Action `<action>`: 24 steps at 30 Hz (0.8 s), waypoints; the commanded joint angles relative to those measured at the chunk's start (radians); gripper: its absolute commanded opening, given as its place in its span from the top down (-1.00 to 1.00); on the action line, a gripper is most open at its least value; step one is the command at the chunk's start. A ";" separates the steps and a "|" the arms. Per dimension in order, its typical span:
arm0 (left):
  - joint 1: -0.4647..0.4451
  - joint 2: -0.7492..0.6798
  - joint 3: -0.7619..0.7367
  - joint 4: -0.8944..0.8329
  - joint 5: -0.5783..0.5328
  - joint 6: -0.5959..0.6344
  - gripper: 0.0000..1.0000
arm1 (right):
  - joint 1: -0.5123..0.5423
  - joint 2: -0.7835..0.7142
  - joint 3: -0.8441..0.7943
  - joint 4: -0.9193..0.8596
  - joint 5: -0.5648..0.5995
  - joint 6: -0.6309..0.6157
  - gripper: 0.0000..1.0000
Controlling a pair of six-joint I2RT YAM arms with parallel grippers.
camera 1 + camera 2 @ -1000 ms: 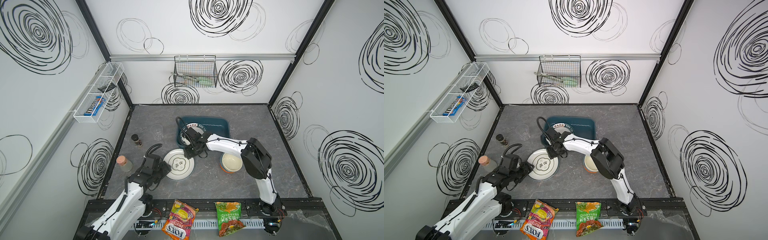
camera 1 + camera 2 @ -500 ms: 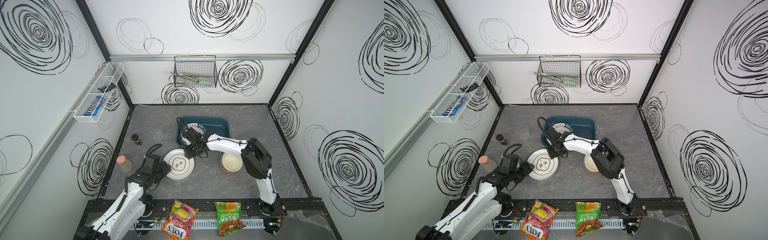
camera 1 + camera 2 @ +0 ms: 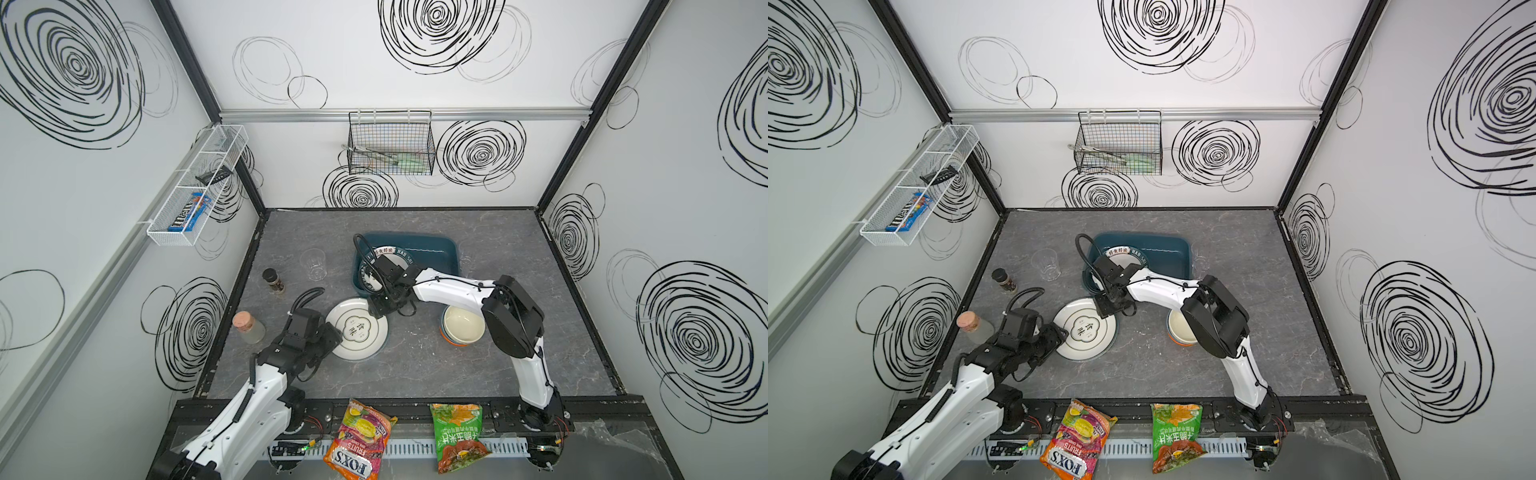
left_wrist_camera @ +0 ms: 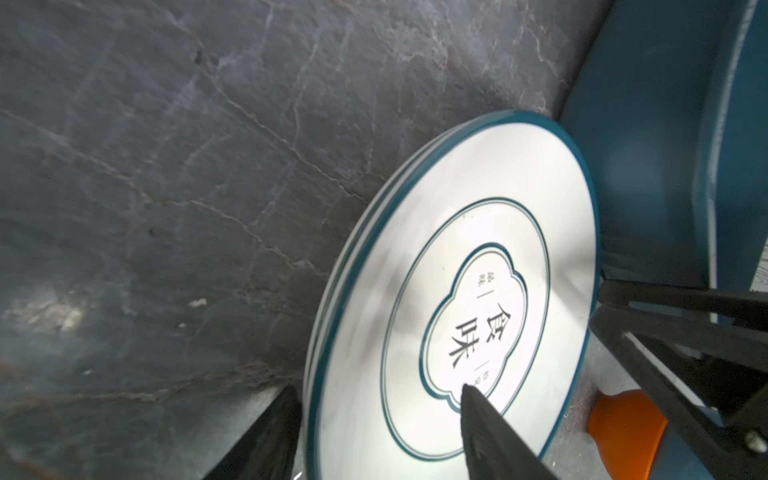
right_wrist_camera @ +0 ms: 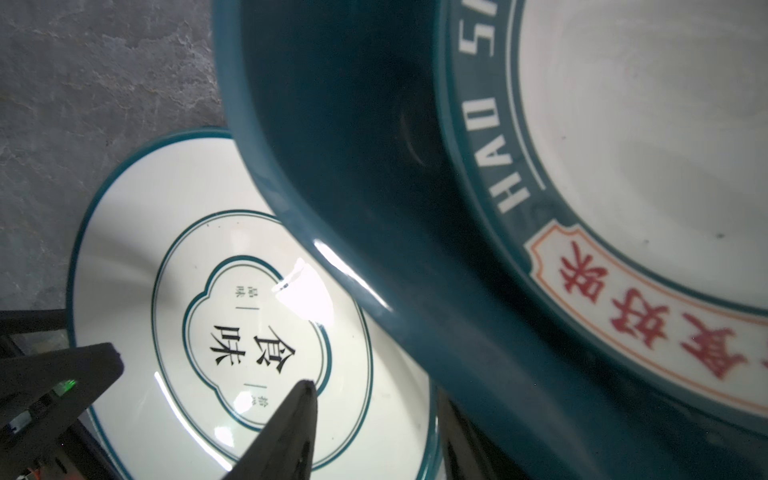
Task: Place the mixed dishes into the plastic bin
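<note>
Jaws of left gripper (image 4: 376,388) parted wide, straddling quatrefoil plate (image 3: 357,330) rim on side away from plastic bin (image 3: 432,249): one finger over plate face, other outside rim. Right gripper (image 3: 379,308) at plate's bin-side rim (both fingers visible, parted). Plate just in front of bin. Inside bin: lettered plate (image 3: 395,255). In front of bin's right end: stacked bowls (image 3: 462,328); left of bin: clear cup (image 3: 314,264).

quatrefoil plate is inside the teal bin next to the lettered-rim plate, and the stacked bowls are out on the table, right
Not quite. In both top views the quatrefoil plate is outside the teal bin, just in front of its near wall. Only the lettered-rim plate is inside the bin. The stacked bowls are out on the table, as you say.
</note>
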 commanded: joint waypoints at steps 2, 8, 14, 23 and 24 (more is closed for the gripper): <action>0.006 -0.002 -0.008 0.032 0.001 -0.003 -0.29 | 0.000 0.003 -0.024 0.001 -0.018 0.001 -0.01; 0.005 -0.004 -0.007 0.028 0.001 -0.003 -0.28 | 0.000 0.000 -0.030 0.008 -0.028 0.006 0.07; 0.003 -0.007 -0.007 0.025 -0.002 -0.004 -0.28 | -0.001 0.005 -0.033 0.014 -0.047 0.003 0.15; 0.003 -0.008 -0.002 0.012 -0.012 -0.009 -0.30 | 0.001 0.010 -0.034 0.014 -0.069 0.002 0.15; 0.001 -0.009 -0.002 0.009 -0.013 -0.010 -0.30 | 0.001 0.010 -0.036 0.018 -0.071 0.003 0.16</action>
